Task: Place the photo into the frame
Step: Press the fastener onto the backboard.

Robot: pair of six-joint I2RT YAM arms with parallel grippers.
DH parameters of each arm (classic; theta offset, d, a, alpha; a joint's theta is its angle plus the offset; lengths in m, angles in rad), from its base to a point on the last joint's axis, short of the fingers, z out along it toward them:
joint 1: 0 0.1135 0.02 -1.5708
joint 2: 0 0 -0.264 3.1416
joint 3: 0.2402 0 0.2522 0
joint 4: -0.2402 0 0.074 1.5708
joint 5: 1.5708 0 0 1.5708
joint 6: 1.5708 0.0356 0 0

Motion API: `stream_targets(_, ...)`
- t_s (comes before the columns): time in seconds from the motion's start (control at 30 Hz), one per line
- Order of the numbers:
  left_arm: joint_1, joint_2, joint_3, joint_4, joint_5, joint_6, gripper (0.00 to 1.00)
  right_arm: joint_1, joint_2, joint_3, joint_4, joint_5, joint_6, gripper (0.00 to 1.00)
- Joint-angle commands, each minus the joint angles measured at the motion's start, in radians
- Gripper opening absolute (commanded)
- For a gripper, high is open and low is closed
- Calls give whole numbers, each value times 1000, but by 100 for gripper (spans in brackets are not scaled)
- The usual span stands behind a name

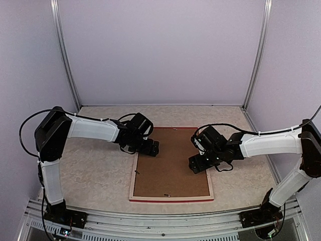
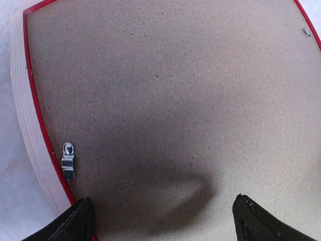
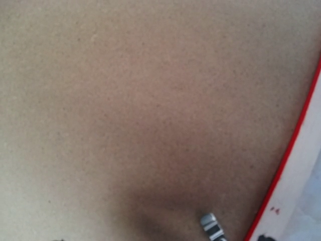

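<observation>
The frame lies face down on the table, pale wood back up, red outer edge showing. The plain brown backing board fills its opening. The photo is hidden. My left gripper is low over the board's far left corner; in the left wrist view its fingertips stand wide apart, open and empty, just above the board. My right gripper hovers low over the board's right side, near the frame's right rail. Only dark tips show at the bottom edge of the right wrist view, far apart.
Small metal turn clips sit on the board's edges: one by the left rail, one at the far edge, one at the near edge. The beige tabletop is bounded by white walls and corner posts.
</observation>
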Motion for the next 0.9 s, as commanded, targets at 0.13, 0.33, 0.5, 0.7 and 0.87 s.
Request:
stream_targets(0.13,-28,-172,-90,-92,-38,-44,96,-10,-16,-17,8,-3,14,82)
stream_targets(0.33,-54,-236,-137,-123,-62,-55,97,-10,-15,-21,12,-10,17,82)
stream_targets(0.5,-83,-264,-178,-127,-57,-66,98,-10,-19,-26,14,-10,20,82)
stream_targets(0.7,-138,-268,-186,-166,-75,-86,98,-9,-22,-27,12,-10,24,82)
stream_targets(0.87,-191,-289,-193,-210,-112,-135,98,-10,-23,-37,16,-11,29,82)
